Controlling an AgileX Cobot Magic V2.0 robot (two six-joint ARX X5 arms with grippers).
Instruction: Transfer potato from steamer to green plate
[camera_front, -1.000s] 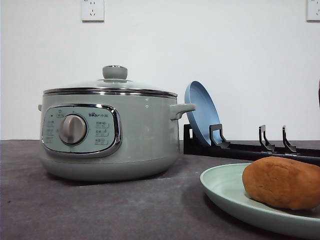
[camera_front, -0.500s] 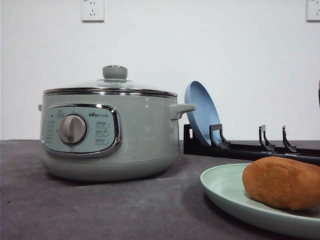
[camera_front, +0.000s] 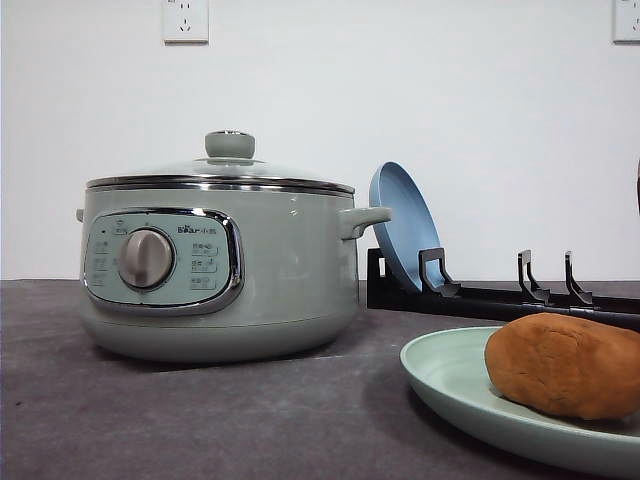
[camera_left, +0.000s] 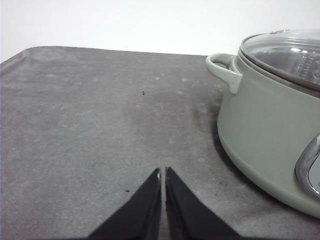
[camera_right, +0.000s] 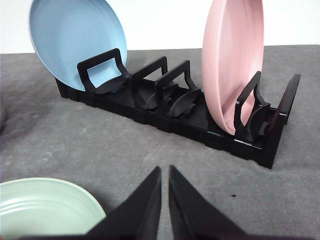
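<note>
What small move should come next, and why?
Probably none beyond holding both arms back: the potato already lies on the green plate, and the steamer has its lid on. The left hand and right hand are both shut and empty above the table, so the transfer looks done.

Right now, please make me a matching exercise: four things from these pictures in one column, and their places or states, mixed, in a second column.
Things:
1. potato
2. steamer
3. blue plate
4. left gripper

Places or states:
A. standing in the black rack
B. shut, above the bare table
C. lying on the green plate
D. covered by its glass lid

Pairs: 1-C, 2-D, 3-A, 4-B
</note>
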